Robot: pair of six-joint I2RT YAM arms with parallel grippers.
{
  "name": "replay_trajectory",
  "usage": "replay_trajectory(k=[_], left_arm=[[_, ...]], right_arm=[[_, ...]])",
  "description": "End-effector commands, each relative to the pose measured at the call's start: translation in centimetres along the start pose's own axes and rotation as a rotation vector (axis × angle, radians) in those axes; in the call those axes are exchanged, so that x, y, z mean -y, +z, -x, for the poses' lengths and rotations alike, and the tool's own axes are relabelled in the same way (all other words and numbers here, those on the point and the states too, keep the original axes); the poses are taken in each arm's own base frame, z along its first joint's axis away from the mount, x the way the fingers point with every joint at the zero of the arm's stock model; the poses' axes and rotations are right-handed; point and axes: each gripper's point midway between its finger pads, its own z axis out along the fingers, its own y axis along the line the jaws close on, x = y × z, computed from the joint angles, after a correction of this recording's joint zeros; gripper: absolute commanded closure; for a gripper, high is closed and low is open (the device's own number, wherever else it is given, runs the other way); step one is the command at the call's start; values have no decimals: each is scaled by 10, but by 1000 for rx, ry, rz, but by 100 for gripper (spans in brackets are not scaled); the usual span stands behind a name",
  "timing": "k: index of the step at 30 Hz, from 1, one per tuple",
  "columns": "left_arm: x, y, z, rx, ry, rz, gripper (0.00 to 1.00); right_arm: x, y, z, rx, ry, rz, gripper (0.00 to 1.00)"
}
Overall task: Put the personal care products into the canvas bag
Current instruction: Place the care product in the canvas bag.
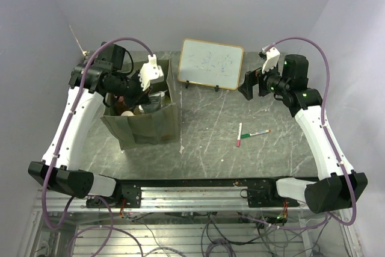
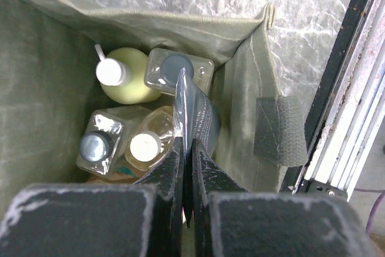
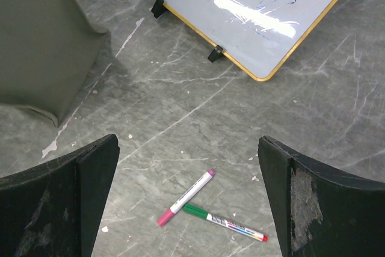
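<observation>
Pinching a grey sachet [image 2: 195, 115] (print illegible) are the left jaws.

The left fingers [image 2: 168, 179] hide most of an orange thing [image 2: 105, 179] in the bag [image 2: 36, 88] — lettering on the grey sachet [image 2: 197, 121] they pinch is blurred — and the whiteboard's [image 3: 252, 10] far edge is cut off.

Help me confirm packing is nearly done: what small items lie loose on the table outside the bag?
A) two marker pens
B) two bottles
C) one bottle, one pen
A: only the pink-capped marker and green marker lie on the table; visible bottles sit inside the canvas bag.
</observation>
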Motion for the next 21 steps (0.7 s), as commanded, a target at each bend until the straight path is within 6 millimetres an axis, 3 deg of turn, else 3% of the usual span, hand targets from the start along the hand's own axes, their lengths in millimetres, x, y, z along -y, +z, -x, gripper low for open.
replay_trajectory(k=[1,21], left_arm=[[-17,3,7,25,66,61,93],[-24,31,-23,-12,68,72,93]], right_arm=[[0,-2,8,32,-22,-5,0],[0,-5,4,30,-23,-10,0]])
